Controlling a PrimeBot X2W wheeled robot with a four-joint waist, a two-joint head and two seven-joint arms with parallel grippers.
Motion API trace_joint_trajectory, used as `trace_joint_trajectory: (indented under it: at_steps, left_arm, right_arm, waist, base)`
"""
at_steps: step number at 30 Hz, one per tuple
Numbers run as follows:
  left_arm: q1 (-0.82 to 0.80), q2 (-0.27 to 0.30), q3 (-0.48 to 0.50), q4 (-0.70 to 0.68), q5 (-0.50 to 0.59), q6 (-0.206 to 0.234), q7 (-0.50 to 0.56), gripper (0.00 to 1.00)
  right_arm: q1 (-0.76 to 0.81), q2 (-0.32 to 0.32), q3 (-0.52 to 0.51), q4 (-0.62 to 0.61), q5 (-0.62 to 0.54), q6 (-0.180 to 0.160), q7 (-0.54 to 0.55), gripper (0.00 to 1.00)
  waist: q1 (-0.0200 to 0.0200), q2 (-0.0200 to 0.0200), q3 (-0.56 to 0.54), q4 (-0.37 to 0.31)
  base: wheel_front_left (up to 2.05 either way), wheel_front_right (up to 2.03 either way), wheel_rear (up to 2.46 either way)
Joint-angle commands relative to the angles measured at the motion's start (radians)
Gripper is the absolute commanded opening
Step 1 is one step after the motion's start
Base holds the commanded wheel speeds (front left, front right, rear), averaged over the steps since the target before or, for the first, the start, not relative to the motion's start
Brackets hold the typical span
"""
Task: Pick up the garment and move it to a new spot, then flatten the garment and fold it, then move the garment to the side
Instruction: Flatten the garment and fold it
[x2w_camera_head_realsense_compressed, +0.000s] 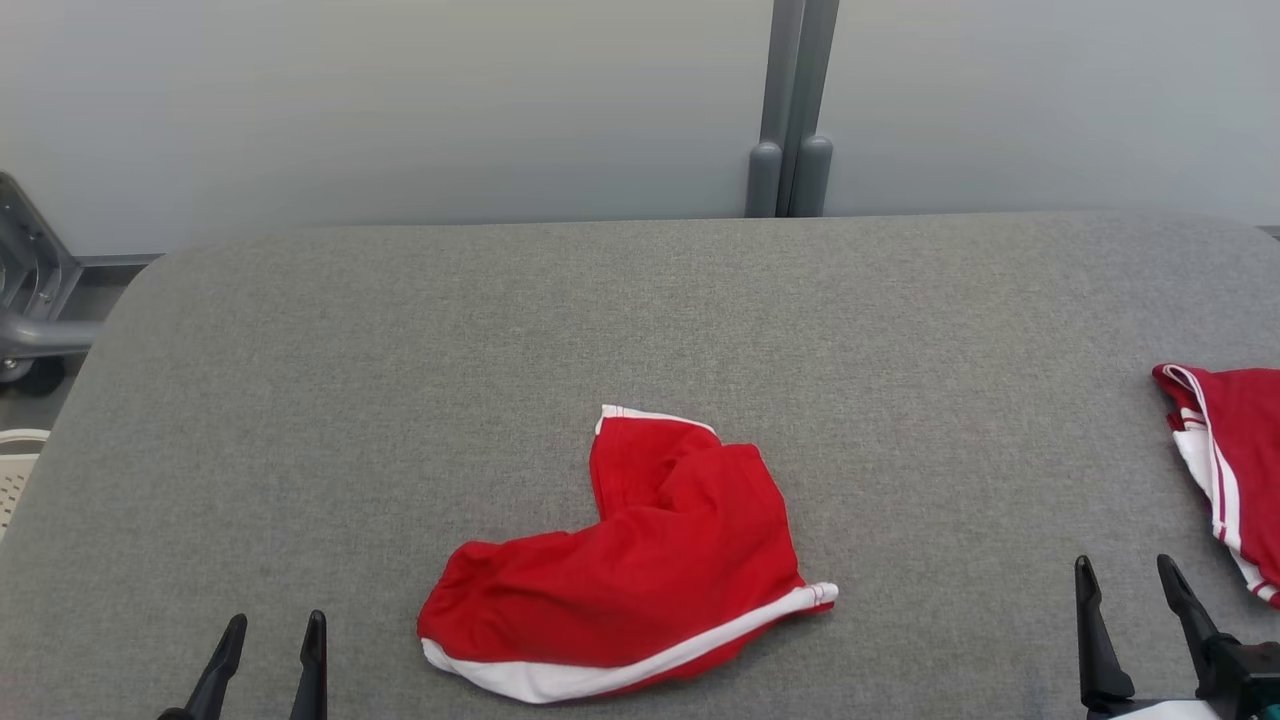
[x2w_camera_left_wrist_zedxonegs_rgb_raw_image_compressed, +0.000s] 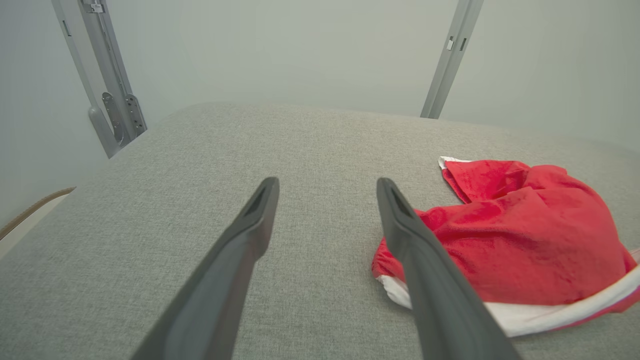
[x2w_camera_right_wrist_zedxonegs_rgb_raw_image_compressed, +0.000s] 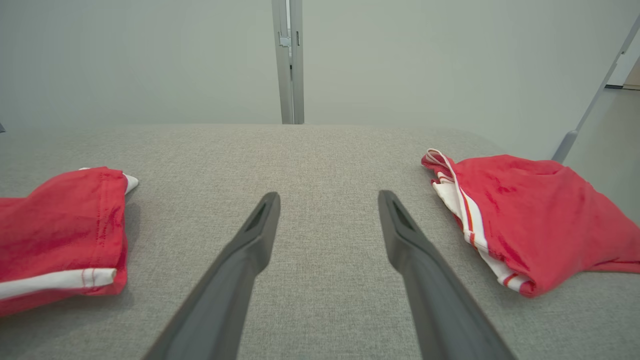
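Red garment (x2w_camera_head_realsense_compressed: 640, 560) with white trim, crumpled near the front middle of the grey cloth-covered desk (x2w_camera_head_realsense_compressed: 400, 330). Left hand (x2w_camera_head_realsense_compressed: 275, 622) and right hand (x2w_camera_head_realsense_compressed: 1123, 565) low at the near edge, both spread wide and empty, each well apart from the cloth. Step in hand, by judgement: the first pick-up. Best done by closing on a raised fold rather than the flat white hem, lifting clear before carrying, and steering away from the second garment (x2w_camera_head_realsense_compressed: 1235, 460) at the right edge. Left wrist view: the heap's height and its bunched near corner, partly behind one finger, far plainer than from the head. Right wrist view: the second garment's striped, doubled-over edge and the bare cloth between both pieces.
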Motion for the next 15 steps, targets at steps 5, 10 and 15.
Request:
trace_joint_trajectory:
  at_steps: [5,10,15]
  left_arm:
    - [0.005,0.007,-0.008,0.007,-0.011,-0.002,-0.003,1.00]
    - [-0.002,0.015,-0.057,0.030,-0.046,-0.002,-0.001,1.00]
    - [-0.044,0.048,-0.151,0.100,-0.118,-0.002,-0.001,1.00]
  right_arm:
    - [-0.017,-0.002,0.017,-0.006,-0.013,-0.001,-0.003,1.00]
    - [-0.036,-0.001,0.089,0.017,-0.005,-0.001,-0.003,1.00]
    - [-0.094,-0.018,0.234,0.127,0.099,-0.001,-0.002,1.00]
  waist:
    - [0.0000,0.0000,0.001,0.003]
    - [0.0000,0.0000,0.005,0.011]
    - [0.0000,0.0000,0.013,0.017]
  base:
    - [0.00,0.00,0.00]
    - [0.00,0.00,0.00]
    - [0.00,0.00,0.00]
